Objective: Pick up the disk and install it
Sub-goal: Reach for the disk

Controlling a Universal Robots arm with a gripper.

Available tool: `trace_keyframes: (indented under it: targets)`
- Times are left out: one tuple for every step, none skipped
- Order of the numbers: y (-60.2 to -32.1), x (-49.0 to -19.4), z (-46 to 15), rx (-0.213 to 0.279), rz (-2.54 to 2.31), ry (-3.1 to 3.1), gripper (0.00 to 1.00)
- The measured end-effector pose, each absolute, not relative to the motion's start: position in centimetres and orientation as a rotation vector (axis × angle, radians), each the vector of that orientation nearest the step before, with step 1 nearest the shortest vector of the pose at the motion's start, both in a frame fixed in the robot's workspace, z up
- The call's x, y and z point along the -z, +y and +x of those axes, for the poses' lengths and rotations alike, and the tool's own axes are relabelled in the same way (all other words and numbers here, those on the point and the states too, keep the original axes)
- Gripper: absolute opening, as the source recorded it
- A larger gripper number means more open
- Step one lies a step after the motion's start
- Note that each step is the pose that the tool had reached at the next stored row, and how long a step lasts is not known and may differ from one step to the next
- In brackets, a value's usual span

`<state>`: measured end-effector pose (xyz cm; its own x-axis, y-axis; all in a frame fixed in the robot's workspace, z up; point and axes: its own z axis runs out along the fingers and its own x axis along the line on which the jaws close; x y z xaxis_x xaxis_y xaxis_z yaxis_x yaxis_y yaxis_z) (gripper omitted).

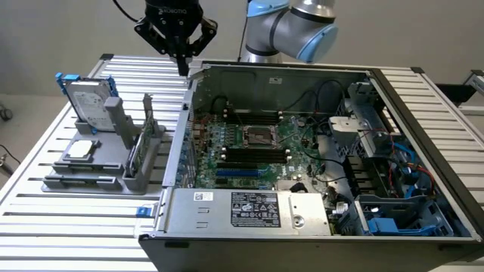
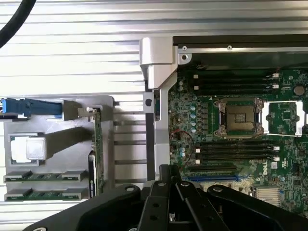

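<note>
Claw [image 1: 182, 63], black and angular, hangs with its fingers pressed together and gripping nothing, above the rear corner of the open computer case [image 1: 280, 82] on the side facing the grey holder [image 1: 98, 175]. The disk [image 1: 89, 105], a silver-grey rectangle with a white label in a bright blue plastic frame, stands upright in that holder, well apart from the case, toward the exterior view's left. Nearer the case in the same moulded holder, a thin green circuit card [image 1: 140, 150] stands on edge, and a small square silver chip [image 1: 79, 150] lies flat. Holder and sheet-metal case both rest on a desk [image 1: 45, 221] of ribbed aluminium slats. Inside the case lies a green motherboard [image 1: 257, 147].
</note>
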<state>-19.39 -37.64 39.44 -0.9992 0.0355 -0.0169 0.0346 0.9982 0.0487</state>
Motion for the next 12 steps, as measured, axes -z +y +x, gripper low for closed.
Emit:
trace_keyframes:
  targets:
    - [-37.5, -39.4, -19.8, -0.075, 0.055, 3.123, 0.11]
    - [-37.4, -39.4, -20.3, -0.076, 0.055, 3.122, 0.11]
    - [-37.2, -39.4, -20.8, -0.076, 0.055, 3.122, 0.11]
    - [-37.1, -39.4, -21.2, -0.076, 0.055, 3.122, 0.11]
    - [-37.0, -39.4, -21.7, -0.075, 0.055, 3.123, 0.11]
    - [-36.8, -39.4, -22.1, -0.076, 0.055, 3.122, 0.11]
    - [-36.7, -39.4, -22.6, -0.075, 0.055, 3.123, 0.11]
    - [-36.6, -39.4, -23.0, -0.076, 0.055, 3.122, 0.11]
    - [-36.4, -39.4, -23.5, -0.075, 0.055, 3.123, 0.11]
    - [-36.2, -39.4, -23.9, -0.076, 0.055, 3.122, 0.11]
    - [-36.1, -39.4, -24.4, -0.076, 0.055, 3.122, 0.11]
    - [-35.9, -39.4, -24.8, -0.075, 0.055, 3.122, 0.11]
